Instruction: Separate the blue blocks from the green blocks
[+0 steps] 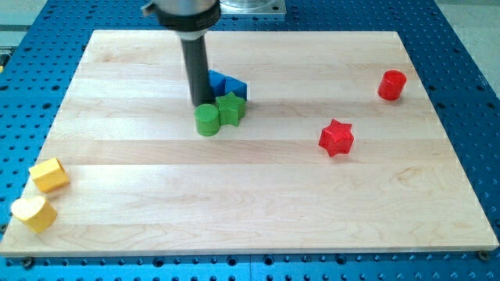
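Observation:
Two blue blocks sit together near the board's top middle: one (pixel 217 80) partly hidden behind my rod, the other (pixel 237 87) just right of it. A green star (pixel 230 108) touches the front of the blue blocks. A green cylinder (pixel 207 120) sits against the star's left side. My tip (pixel 200 103) is just behind the green cylinder and left of the green star, right beside the blue blocks.
A red star (pixel 337 137) lies right of centre. A red cylinder (pixel 392 85) stands at the upper right. A yellow block (pixel 48 175) and a yellow heart-like block (pixel 33 212) sit at the lower left edge of the wooden board (pixel 258 203).

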Robot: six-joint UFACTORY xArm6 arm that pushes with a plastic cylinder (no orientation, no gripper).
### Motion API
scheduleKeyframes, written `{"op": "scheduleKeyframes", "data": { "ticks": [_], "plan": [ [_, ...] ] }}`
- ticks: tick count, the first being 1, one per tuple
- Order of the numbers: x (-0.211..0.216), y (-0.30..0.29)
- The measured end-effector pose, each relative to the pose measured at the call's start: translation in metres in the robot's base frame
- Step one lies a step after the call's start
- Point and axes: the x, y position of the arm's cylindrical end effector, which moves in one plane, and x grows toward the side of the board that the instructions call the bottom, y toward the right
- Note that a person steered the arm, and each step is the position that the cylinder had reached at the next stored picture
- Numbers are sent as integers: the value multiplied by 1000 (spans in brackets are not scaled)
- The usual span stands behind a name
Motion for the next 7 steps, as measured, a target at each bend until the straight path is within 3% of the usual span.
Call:
{"op": "scheduleKeyframes", "data": {
  "ticks": [2,3,5,7],
  "plan": [
    [-31,-52],
    [-40,-11],
    [26,14],
    [11,39]
  ]
}}
